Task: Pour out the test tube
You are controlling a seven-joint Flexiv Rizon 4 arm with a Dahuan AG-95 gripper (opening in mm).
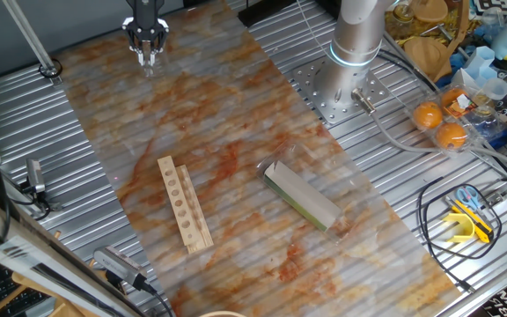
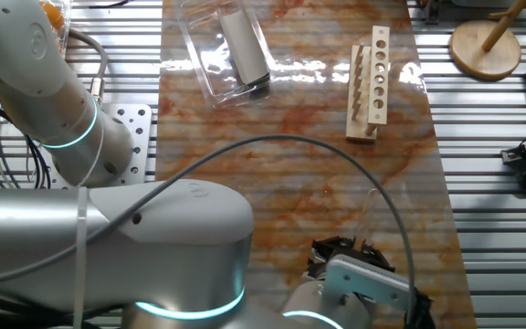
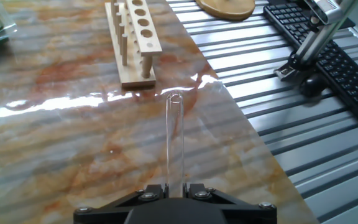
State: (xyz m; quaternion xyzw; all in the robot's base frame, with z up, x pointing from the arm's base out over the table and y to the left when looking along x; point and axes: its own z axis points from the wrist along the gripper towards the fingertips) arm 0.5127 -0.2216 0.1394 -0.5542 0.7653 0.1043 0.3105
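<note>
**Gripping a clear test tube over the marbled mat**

Holding the test tube [image 3: 174, 140] between its two fingers, the gripper [image 3: 175, 190] is closed on the glass near one end, and the tube runs straight out ahead of the fingertips in the hand view, its rounded end farthest from the hand. The tube is clear glass; whether anything is inside cannot be told. In one fixed view the gripper [image 1: 147, 51] hangs above the far edge of the mat, and the tube is too thin there to make out.

Ahead of the hand and slightly to its left stands a wooden test tube rack [image 3: 133, 40], apart from the tube's tip, with a row of round holes along its top. Farther ahead and well off to the left lies a clear plastic box [image 2: 222, 50] with a grey-green block inside it.

Under the hand is a glossy mat [image 3: 73, 130] with an orange and grey marbled pattern, laid over a ribbed metal table [image 1: 51, 132]. To the hand's right, beyond the mat's edge, a black keyboard [image 3: 337, 53] rests on the ribbed metal, and a round wooden base [image 2: 487, 46] sits ahead of it. On the far side of the arm's mounting plate, oranges [image 1: 440, 125] lie among clutter, and a yellow tool [image 1: 469, 220] sits near a black cable.
</note>
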